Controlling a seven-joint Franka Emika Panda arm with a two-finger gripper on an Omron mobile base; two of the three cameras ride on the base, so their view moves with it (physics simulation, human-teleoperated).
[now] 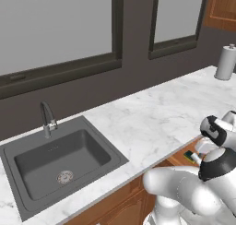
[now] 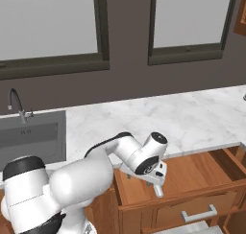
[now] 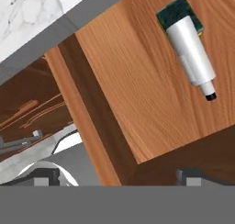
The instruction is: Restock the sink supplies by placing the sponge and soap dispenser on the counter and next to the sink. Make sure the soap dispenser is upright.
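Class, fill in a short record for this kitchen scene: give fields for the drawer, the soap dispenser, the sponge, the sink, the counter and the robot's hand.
drawer: open, wooden, below the counter
soap dispenser: lying on its side in the drawer, partly over the sponge
sponge: in the drawer, green face showing
sink: dark basin with faucet
counter: white marble, paper towel roll at its far end
hand: open, above the drawer, holding nothing

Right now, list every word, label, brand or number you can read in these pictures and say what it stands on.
None: no readable text stands on anything here.
The soap dispenser lying in the open drawer is plain white, with no label.
The sponge under it bears no print.
The paper towel roll is blank.
The sink, its faucet and the counter carry no marks, only grey veins in the marble.
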